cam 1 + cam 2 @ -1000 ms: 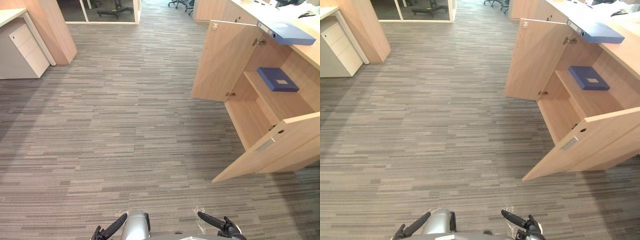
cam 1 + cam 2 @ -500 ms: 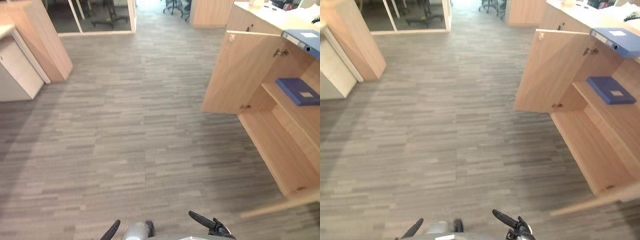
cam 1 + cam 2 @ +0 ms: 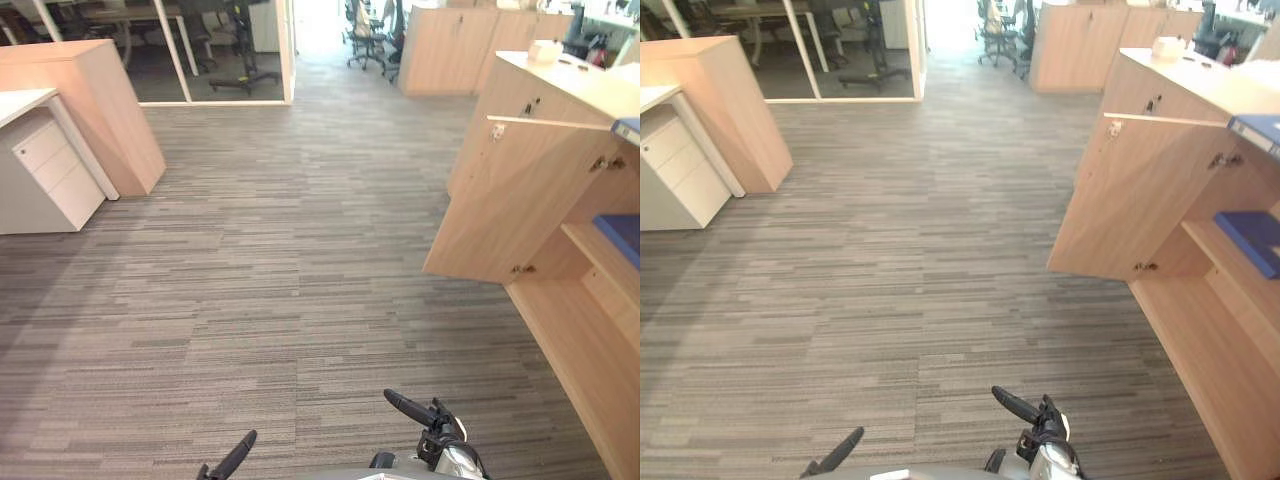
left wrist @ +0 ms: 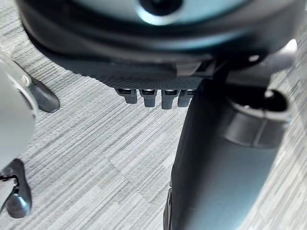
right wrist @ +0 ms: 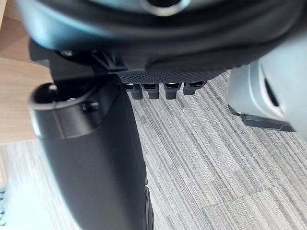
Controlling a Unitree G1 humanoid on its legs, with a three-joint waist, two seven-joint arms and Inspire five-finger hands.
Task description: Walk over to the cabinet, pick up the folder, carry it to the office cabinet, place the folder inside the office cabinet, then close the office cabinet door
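Fingers (image 4: 147,98) of left hand (image 3: 232,462) and right hand (image 3: 432,430) seem relaxed, empty; blue folder (image 3: 1252,238) lies well apart.

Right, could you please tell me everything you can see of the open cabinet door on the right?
The open cabinet door is a flat panel of light wood look, upright and swung wide out over the grey carpet. Two metal hinges, one high and one low, join it to the office cabinet. A small pale fitting sits near its top outer corner.
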